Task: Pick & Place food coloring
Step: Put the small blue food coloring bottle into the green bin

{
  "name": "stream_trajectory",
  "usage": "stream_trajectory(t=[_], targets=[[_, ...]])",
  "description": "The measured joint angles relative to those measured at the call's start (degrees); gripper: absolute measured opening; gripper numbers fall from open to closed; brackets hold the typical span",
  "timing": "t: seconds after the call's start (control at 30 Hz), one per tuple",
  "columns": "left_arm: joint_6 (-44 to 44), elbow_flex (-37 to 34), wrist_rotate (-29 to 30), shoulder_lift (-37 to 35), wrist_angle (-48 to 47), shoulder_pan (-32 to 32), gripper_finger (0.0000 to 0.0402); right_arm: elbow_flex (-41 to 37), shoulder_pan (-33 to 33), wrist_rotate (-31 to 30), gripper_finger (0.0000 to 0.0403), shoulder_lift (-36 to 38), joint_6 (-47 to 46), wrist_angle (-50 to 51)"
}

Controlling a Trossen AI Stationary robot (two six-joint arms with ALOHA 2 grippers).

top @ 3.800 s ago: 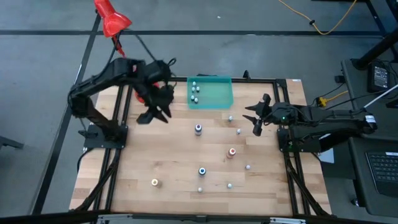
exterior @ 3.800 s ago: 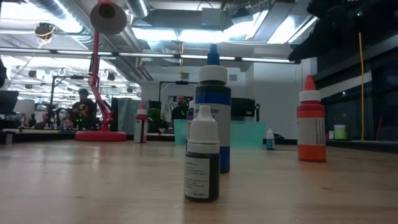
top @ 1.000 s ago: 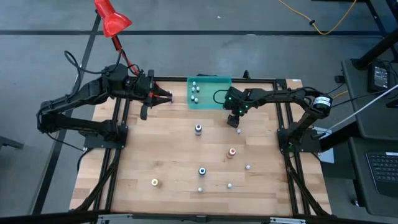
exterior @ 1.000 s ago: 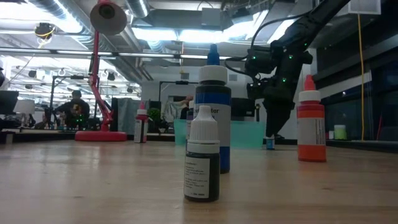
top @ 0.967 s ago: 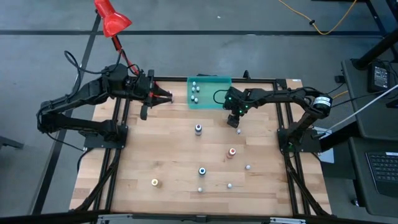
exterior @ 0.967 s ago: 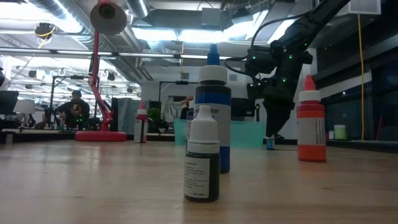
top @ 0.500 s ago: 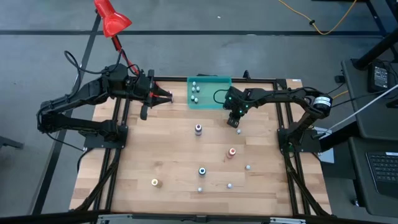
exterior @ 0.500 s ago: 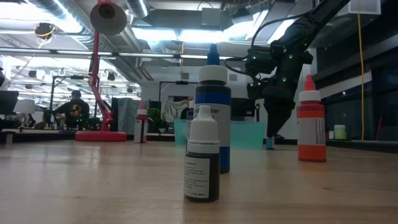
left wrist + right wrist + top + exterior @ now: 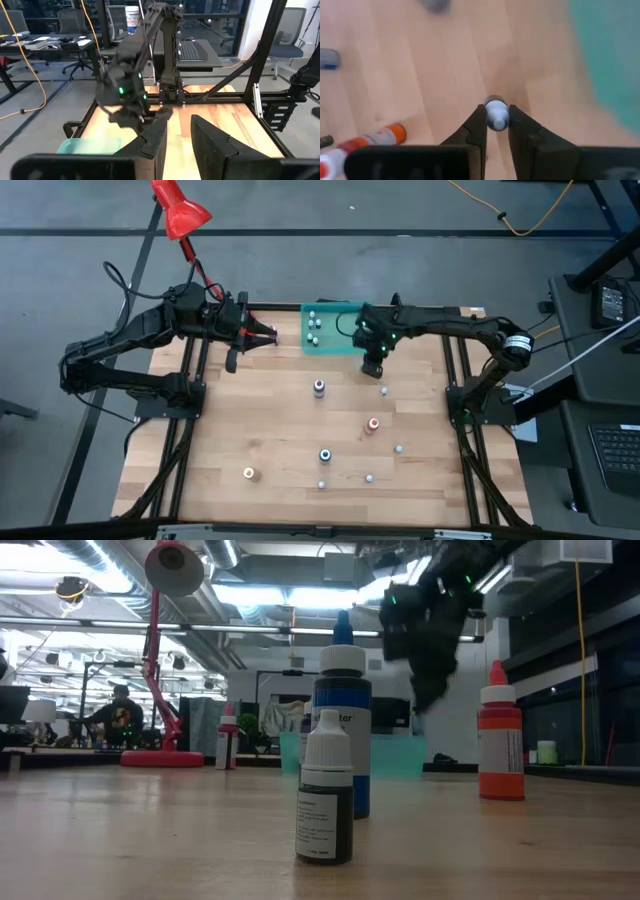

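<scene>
Right gripper closed on a tiny white-capped food coloring bottle and lifted it off the wooden table; in the high view it shifted up-left toward the translucent teal rectangular tray. In the low view the arm rose toward upper centre.

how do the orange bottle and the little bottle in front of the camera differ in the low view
The orange bottle has a red-orange body and pointed orange tip; the little bottle has a dark body under a white cap. The orange bottle stands off to the side and farther back; the little bottle stands at the centre, nearest the camera, just ahead of the blue bottle. Both stand upright on the table.
</scene>
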State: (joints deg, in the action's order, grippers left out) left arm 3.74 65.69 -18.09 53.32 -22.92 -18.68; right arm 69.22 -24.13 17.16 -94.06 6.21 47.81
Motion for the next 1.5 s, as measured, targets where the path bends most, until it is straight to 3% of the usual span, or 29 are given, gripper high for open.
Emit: stream_trajectory(t=[0.3, 0.57, 0.97, 1.5], targets=[[0.0, 0.0, 0.0, 0.0, 0.0, 0.0, 0.0082, 20.4, -1.1, -4.0, 0.0060, 0.0, 6.6, 5.8], [0.0, 0.0, 0.0, 0.0, 0.0, 0.0, 0.0082, 29.0, -5.0, -4.9, 0.0061, -1.0, 9.5, 7.5], [-0.4, 0.0, 0.4, 0.0, 0.0, -0.3, 0.0082, 51.4, -8.3, -4.7, 0.0063, -23.0, 13.8, 11.9], [-0.9, 0.0, 0.4, 0.0, 0.0, -0.2, 0.0082, 53.8, -7.8, -4.9, 0.0069, -37.7, 13.6, 11.5]])
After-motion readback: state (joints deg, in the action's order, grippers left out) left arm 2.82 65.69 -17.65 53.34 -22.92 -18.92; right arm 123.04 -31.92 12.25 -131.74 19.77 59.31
